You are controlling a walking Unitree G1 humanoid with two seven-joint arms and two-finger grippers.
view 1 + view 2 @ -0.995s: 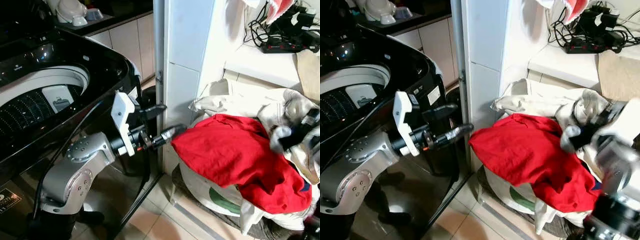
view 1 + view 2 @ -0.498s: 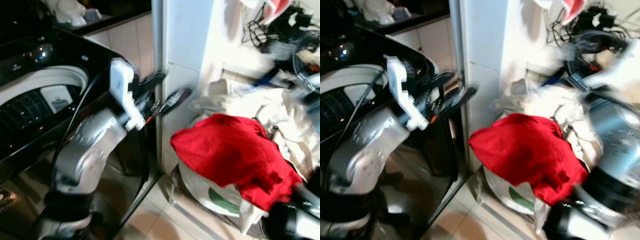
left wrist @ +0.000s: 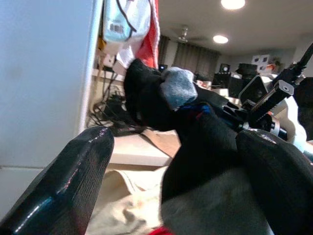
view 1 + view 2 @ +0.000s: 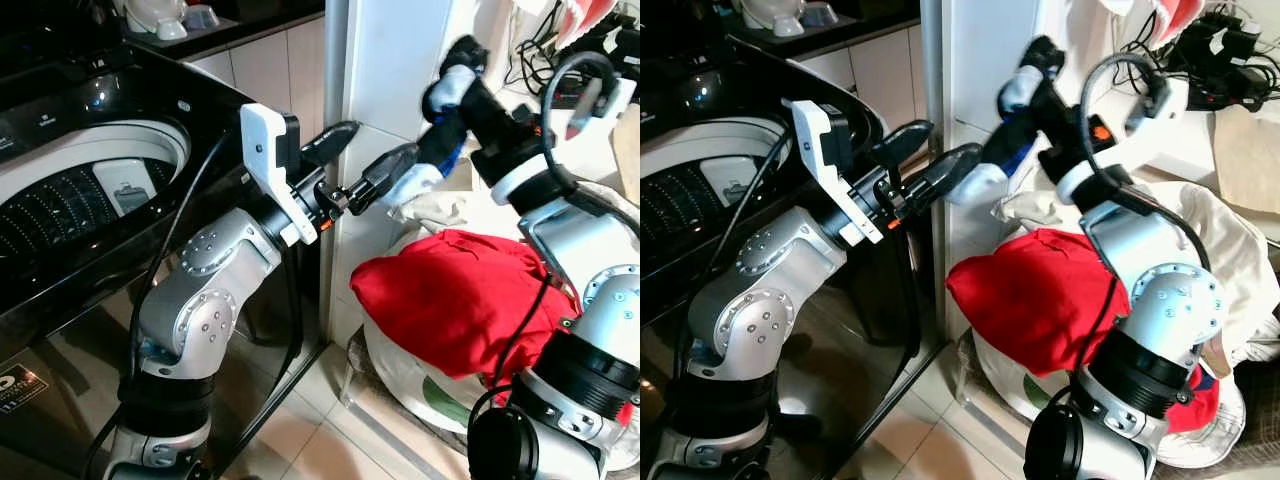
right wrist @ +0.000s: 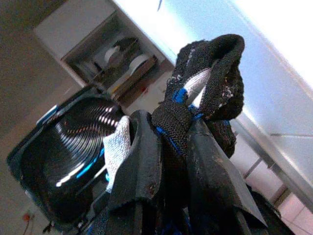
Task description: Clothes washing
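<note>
My right gripper (image 4: 462,100) is raised beside the white pillar, shut on a black sock (image 4: 447,88) with grey and blue patches; in the right wrist view the sock (image 5: 205,83) bunches above the gripper (image 5: 176,169). The sock's pale lower end (image 4: 976,185) hangs against the lower finger of my left gripper (image 4: 360,155), which is open. In the left wrist view the sock (image 3: 195,147) lies between the two spread fingers (image 3: 63,191). The black top-loading washing machine (image 4: 215,110) stands at the left, lid open, drum (image 4: 70,200) showing.
A red garment (image 4: 450,300) lies on a heap of beige clothes (image 4: 1215,230) in a white laundry bag (image 4: 400,365) at the lower right. The white pillar (image 4: 385,70) stands between machine and heap. Cables and a power strip (image 4: 1215,65) sit on a shelf behind.
My right arm has come up from the clothes heap with the sock and carried it left to my left gripper. The left gripper has risen, still open. The camera shifted slightly.
</note>
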